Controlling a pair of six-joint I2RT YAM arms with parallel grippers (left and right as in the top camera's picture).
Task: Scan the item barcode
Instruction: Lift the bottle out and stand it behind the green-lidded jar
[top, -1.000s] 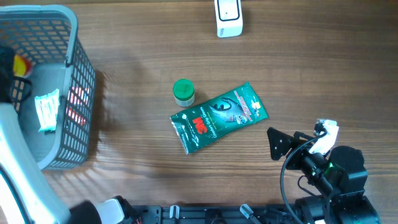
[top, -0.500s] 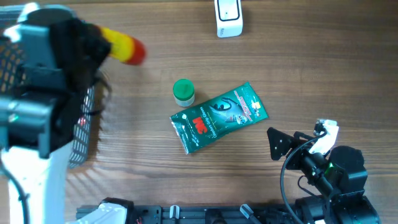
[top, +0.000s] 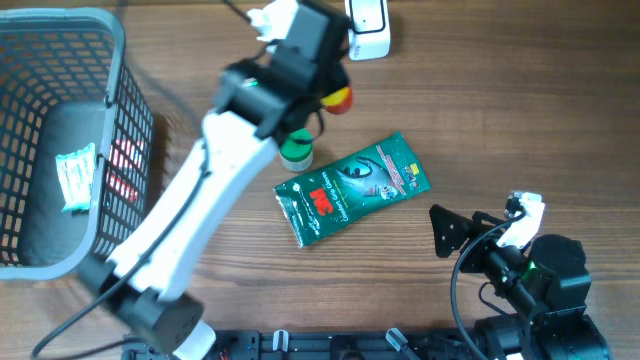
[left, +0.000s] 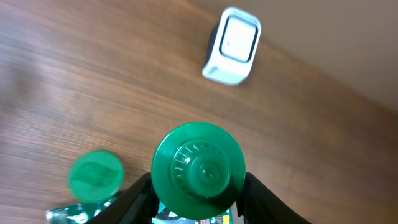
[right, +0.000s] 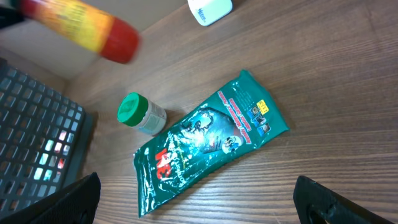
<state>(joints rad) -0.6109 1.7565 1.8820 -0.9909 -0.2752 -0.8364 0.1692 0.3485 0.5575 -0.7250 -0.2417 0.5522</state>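
Observation:
My left gripper (left: 199, 202) is shut on a yellow bottle with a red end (top: 340, 97), held in the air above the table. In the left wrist view its round green end (left: 199, 169) faces the camera between the two black fingers (left: 140, 198). The same bottle (right: 81, 22) shows at the top left of the right wrist view. The white scanner (top: 367, 28) stands at the far edge, just beyond the bottle, and appears in the left wrist view as well (left: 231, 45). My right gripper (top: 485, 215) rests open near the front right, holding nothing.
A green-capped small jar (top: 295, 147) stands by a green pouch (top: 350, 187) lying flat mid-table. A grey mesh basket (top: 120, 150) at the left holds a white packet (top: 75, 178). The left arm stretches diagonally from the front left over the table.
The left arm has swung from over the basket rightward to the table's middle back, carrying the bottle close to the scanner. The right arm has not moved.

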